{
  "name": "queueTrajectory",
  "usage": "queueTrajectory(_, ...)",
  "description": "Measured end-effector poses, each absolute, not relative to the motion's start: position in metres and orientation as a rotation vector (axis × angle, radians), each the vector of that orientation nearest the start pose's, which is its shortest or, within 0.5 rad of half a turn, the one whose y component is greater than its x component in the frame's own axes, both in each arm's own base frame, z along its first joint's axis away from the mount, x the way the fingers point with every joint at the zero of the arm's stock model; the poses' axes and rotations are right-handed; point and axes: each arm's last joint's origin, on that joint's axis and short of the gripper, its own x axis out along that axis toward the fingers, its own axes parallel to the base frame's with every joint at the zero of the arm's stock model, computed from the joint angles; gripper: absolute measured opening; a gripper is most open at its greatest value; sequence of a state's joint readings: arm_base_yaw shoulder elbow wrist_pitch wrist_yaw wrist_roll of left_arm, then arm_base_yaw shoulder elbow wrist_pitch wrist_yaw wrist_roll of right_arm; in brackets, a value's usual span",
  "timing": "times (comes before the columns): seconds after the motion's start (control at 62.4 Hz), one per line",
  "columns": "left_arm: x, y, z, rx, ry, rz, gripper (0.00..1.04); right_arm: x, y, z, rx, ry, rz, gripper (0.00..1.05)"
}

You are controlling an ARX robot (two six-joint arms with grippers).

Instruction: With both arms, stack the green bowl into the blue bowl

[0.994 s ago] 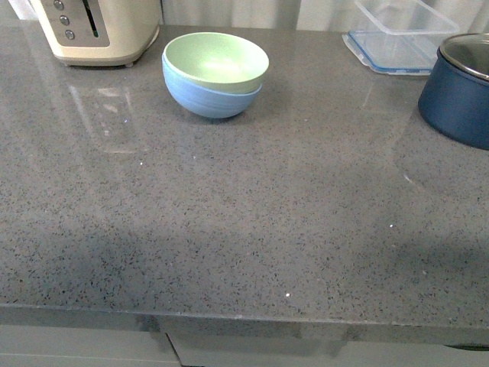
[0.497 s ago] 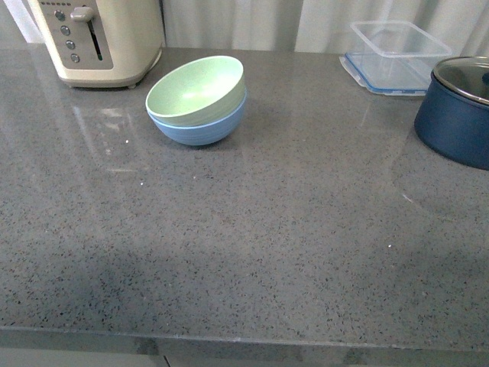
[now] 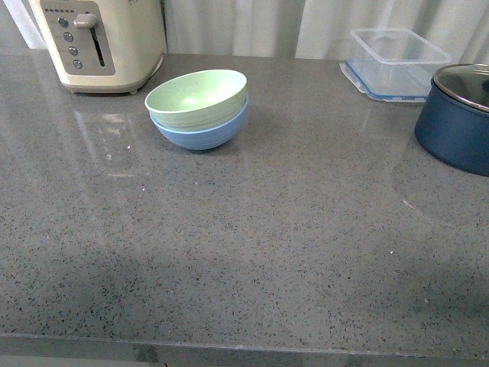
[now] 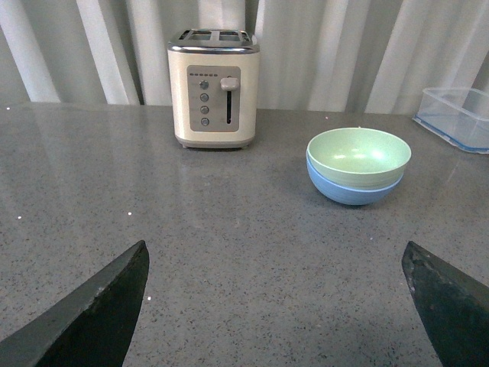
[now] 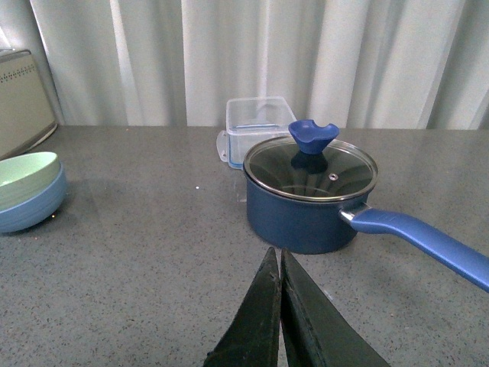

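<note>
The green bowl (image 3: 196, 98) sits nested inside the blue bowl (image 3: 206, 135) on the grey counter, in front of the toaster. The stack also shows in the left wrist view, green bowl (image 4: 357, 155) on blue bowl (image 4: 353, 191), and at the edge of the right wrist view, green bowl (image 5: 23, 171) in blue bowl (image 5: 34, 206). My left gripper (image 4: 275, 252) is open and empty, well back from the bowls. My right gripper (image 5: 275, 254) is shut and empty, facing the pot. Neither arm shows in the front view.
A cream toaster (image 3: 99, 42) stands at the back left. A clear plastic container (image 3: 397, 55) and a dark navy pot with glass lid (image 3: 460, 115) stand at the back right. The pot's blue handle (image 5: 420, 237) points toward my right gripper's side.
The front view has shifted: the bowls and other things sit lower and a little further left in the picture. The green bowl stays inside the blue bowl.
</note>
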State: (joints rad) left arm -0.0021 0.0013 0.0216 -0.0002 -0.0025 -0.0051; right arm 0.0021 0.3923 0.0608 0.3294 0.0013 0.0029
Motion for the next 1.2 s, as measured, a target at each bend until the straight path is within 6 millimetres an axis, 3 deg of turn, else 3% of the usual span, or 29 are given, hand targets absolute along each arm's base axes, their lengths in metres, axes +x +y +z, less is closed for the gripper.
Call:
queueTrajectory(0.305,0.096,0.000,0.171,-0.005,-0.020,0.000,0.98,0.115,0.000,0.168,0.002,-0.004,0.002,0.01)
queueTrajectory(0.834,0.096,0.000,0.171,-0.005,-0.020,0.001,0.98,0.098,0.000,0.165,0.002,-0.003,0.003,0.01)
queueTrajectory(1.202,0.096,0.000,0.171,-0.005,-0.020,0.000,0.98,0.098,0.000,0.165,0.001,-0.002,0.002,0.01)
